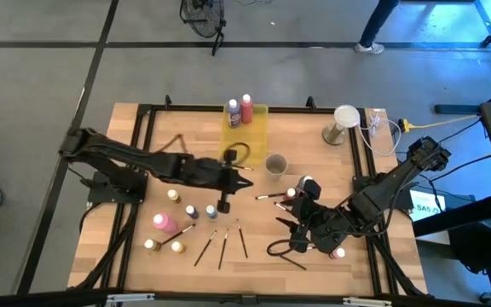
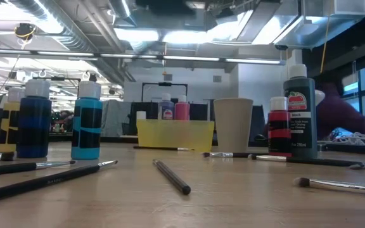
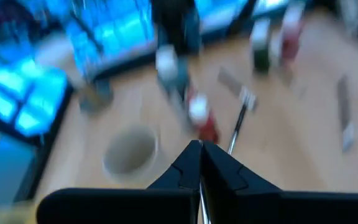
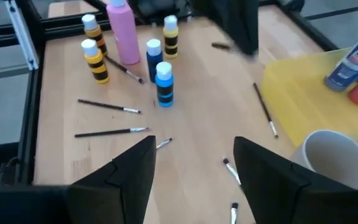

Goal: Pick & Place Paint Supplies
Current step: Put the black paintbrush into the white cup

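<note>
Fingers of the left gripper (image 3: 201, 163) are pinched shut on a thin brush (image 3: 236, 127), above the table (image 1: 314, 256) just left of the grey cup (image 1: 275, 164) and below the yellow tray (image 1: 259, 128), which holds a blue bottle (image 1: 233, 112) and a red bottle (image 1: 246, 108). Right gripper (image 4: 191, 165) fingers are parted, holding nothing, near the table's right front. Loose brushes (image 1: 222, 245) and more bottles (image 1: 164, 222) lie scattered at front left.
</note>
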